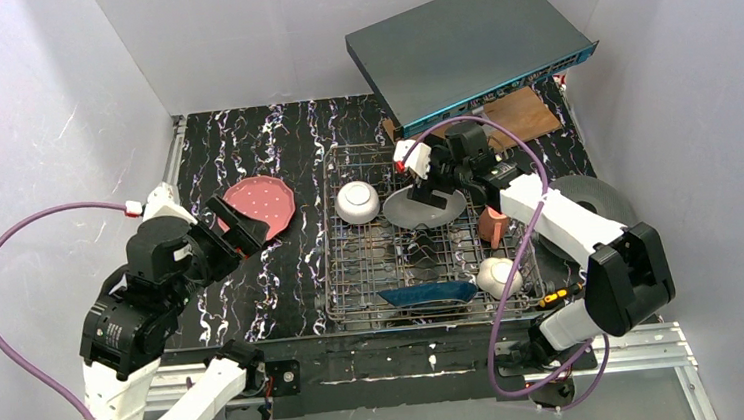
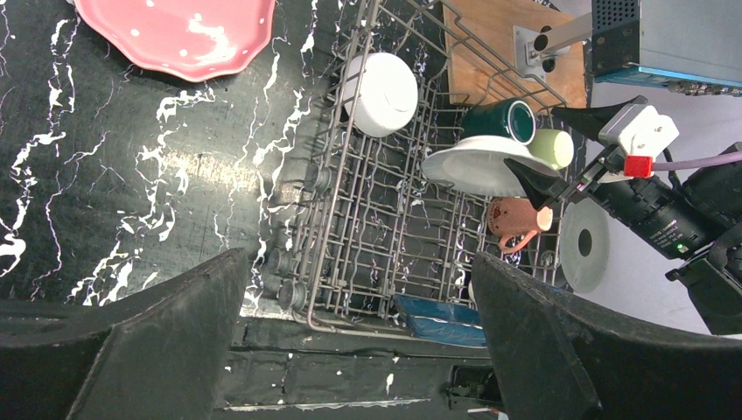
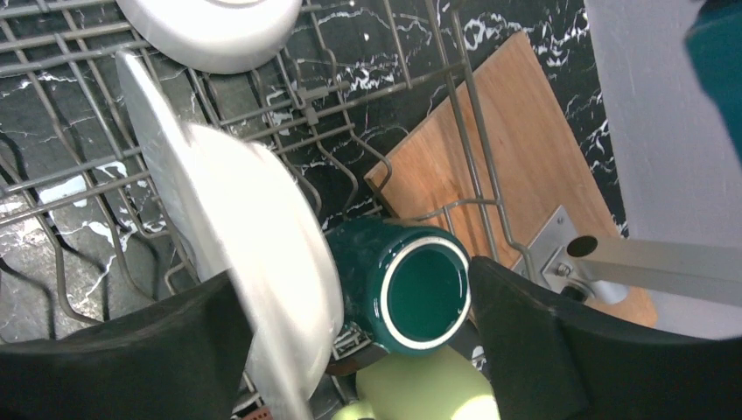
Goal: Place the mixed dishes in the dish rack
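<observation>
The grey wire dish rack [image 1: 332, 273] holds a white bowl [image 1: 357, 201], a cream plate [image 1: 420, 209], a dark blue plate [image 1: 428, 294], a second white bowl [image 1: 499, 276] and a salmon mug [image 1: 493, 227]. My right gripper [image 1: 434, 179] hangs open just above the cream plate [image 3: 236, 254], which stands on edge by the left finger [image 3: 114, 367]. A dark teal mug [image 3: 407, 284] and a light green mug [image 3: 420, 385] lie below the jaws. A pink dotted plate [image 1: 257, 205] lies on the table left of the rack. My left gripper [image 1: 234, 226] hovers open beside it, holding nothing.
A flat grey box with a blue edge [image 1: 466, 47] stands tilted at the back over a wooden board [image 1: 523, 113]. A grey disc with a centre hole [image 1: 598, 202] lies right of the rack. White walls close in the left, right and back sides.
</observation>
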Motion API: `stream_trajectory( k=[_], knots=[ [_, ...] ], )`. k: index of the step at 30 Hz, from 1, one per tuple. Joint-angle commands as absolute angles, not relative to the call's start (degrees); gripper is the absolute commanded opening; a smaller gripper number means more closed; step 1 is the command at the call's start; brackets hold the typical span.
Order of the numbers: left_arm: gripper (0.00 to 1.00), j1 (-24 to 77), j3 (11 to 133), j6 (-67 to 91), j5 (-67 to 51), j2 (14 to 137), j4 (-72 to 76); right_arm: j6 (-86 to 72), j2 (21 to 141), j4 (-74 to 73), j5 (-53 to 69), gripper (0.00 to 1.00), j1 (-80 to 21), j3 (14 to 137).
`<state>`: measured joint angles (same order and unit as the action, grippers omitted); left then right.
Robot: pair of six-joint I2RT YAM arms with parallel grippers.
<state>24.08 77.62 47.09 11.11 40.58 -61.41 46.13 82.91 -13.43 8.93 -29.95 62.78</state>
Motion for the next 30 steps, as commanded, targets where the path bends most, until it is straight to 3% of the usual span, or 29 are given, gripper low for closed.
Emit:
stream_trajectory(
  k=[1,30],
  knots=[
    [0.99,23.8,77.5,47.4,11.0,39.8,-61.5,44.4,79.6,-11.6,12.1,0.98,-29.7,64.5],
    [0.95,23.8,76.1,50.8,7.2,37.8,-62.5,40.7,73.2,-15.1,11.5,0.98,-33.2,63.0]
  ],
)
